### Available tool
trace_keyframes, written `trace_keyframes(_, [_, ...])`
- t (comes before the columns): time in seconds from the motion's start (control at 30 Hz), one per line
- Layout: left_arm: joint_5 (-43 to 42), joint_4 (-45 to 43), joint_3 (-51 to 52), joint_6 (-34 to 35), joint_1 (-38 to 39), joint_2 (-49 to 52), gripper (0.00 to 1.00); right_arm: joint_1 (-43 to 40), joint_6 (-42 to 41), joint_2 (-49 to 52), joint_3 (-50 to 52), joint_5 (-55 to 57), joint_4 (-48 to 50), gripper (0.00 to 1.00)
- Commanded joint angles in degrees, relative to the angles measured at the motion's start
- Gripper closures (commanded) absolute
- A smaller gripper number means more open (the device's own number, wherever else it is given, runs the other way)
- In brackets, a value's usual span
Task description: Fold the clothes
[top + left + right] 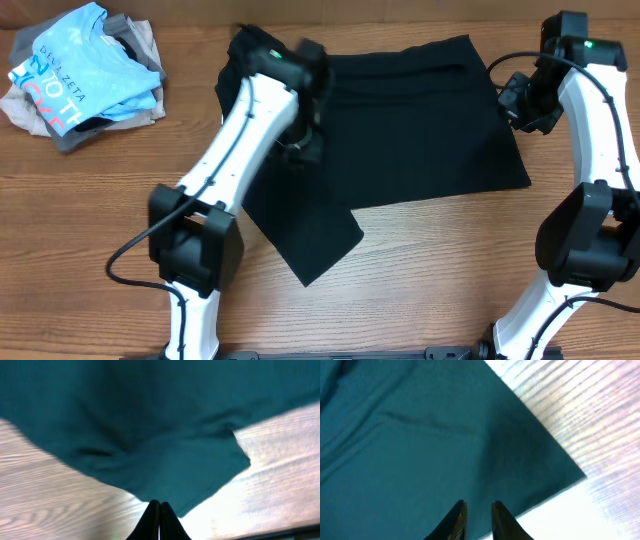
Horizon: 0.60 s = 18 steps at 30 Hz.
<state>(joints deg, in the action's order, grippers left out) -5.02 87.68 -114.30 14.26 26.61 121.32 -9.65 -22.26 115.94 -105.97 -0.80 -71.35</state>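
The clothes (420, 130) are one black garment spread across the middle of the wooden table, with a flap (305, 240) reaching toward the front. My left gripper (305, 150) hangs over its left part. In the left wrist view, where the fabric (150, 435) looks teal, that gripper (160, 503) is shut, its tips meeting well above the cloth. My right gripper (512, 100) sits at the garment's right edge. In the right wrist view its fingers (479, 505) stand nearly together with fabric (420, 450) well below them, close to a corner (575, 475).
A pile of other garments lies at the back left, a light blue tee (85, 65) with lettering on top of grey and beige ones (140, 40). Bare wood (450, 270) shows in front of the garment between the two arm bases.
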Motion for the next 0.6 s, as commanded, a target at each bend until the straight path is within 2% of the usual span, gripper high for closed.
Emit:
trace_keyframes(0.0, [-2.1, -3.6, 5.6, 2.6, 4.0, 0.3, 0.96, -1.4, -1.8, -0.2, 5.5, 1.8, 4.8, 0.82])
trace_keyframes(0.23, [-6.9, -14.3, 17.6, 3.9, 6.4, 0.3, 0.96, -4.0, -1.7, -0.1, 13.1, -2.5, 12.0, 0.82])
trace_keyframes(0.57, [-7.0, -20.1, 26.4, 5.7, 6.4, 0.3, 0.96, -4.0, -2.2, 0.0, 17.5, -2.5, 16.0, 0.84])
